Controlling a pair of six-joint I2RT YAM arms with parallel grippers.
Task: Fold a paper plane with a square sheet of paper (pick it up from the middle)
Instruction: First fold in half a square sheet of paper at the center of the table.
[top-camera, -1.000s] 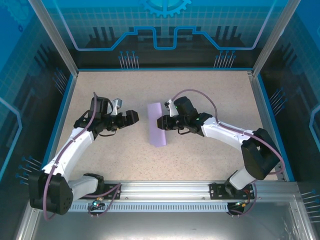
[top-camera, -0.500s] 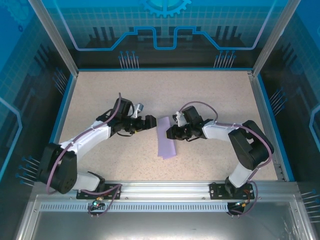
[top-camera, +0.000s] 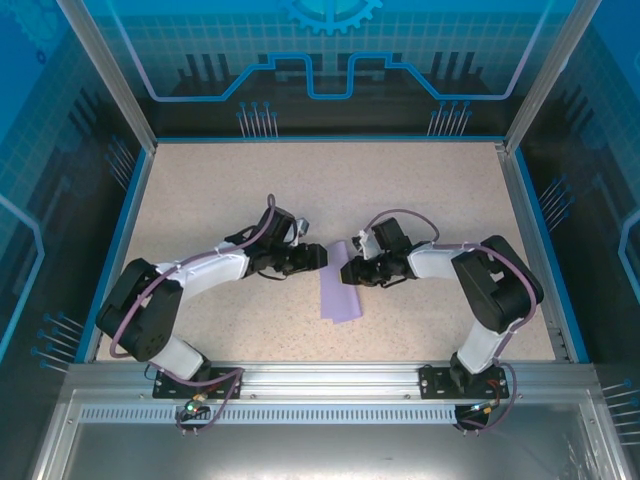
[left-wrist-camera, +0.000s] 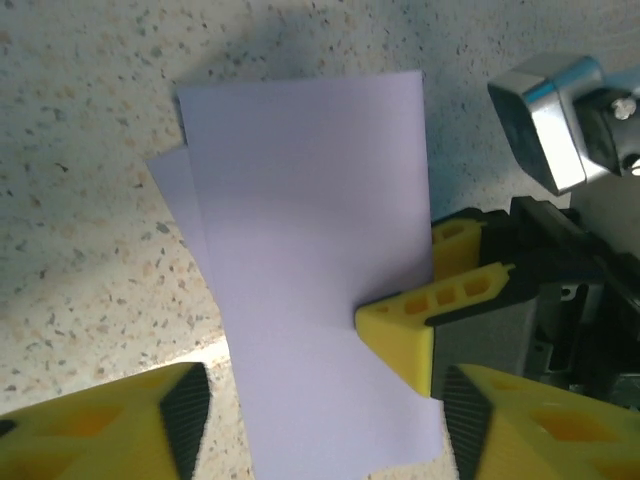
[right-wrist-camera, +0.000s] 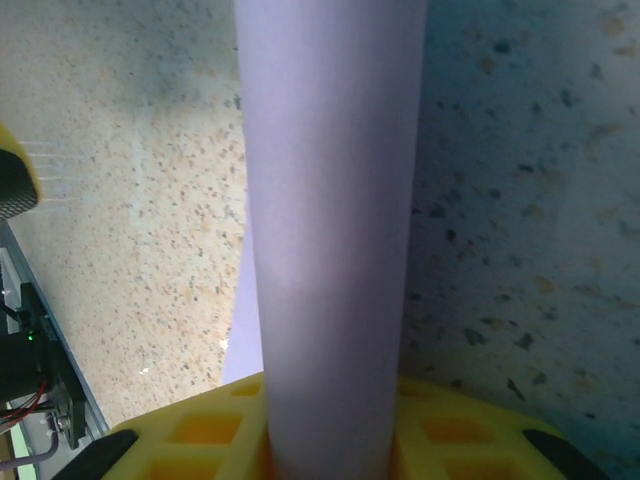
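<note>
Paper (top-camera: 338, 290) lies folded in the middle of the bench (top-camera: 200, 190). Right fingers (left-wrist-camera: 400, 330) pinch its right edge. Left fingers (left-wrist-camera: 180, 410) stand apart at its left. If they shut crooked, the layers may slip and the fold may go wrong.

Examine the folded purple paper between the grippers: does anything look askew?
Yes. The sheet of paper is folded over, but its layers do not line up: in the left wrist view a slanted sliver of the lower layer pokes out past the top layer's left edge. The right gripper pinches the opposite edge.
</note>
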